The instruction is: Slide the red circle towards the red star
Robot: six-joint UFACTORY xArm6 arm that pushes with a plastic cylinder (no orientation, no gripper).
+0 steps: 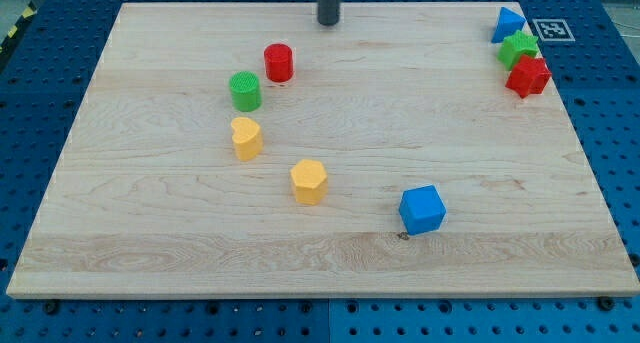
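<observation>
The red circle stands on the wooden board at the view's upper left of centre. The red star sits far off at the view's upper right edge of the board. My tip is at the view's top, above and a little to the right of the red circle, apart from it. The rod reaches up out of the frame.
A green circle sits just below-left of the red circle. A yellow heart and a yellow hexagon lie lower down. A blue cube is at lower centre-right. A blue triangle and green star crowd the red star.
</observation>
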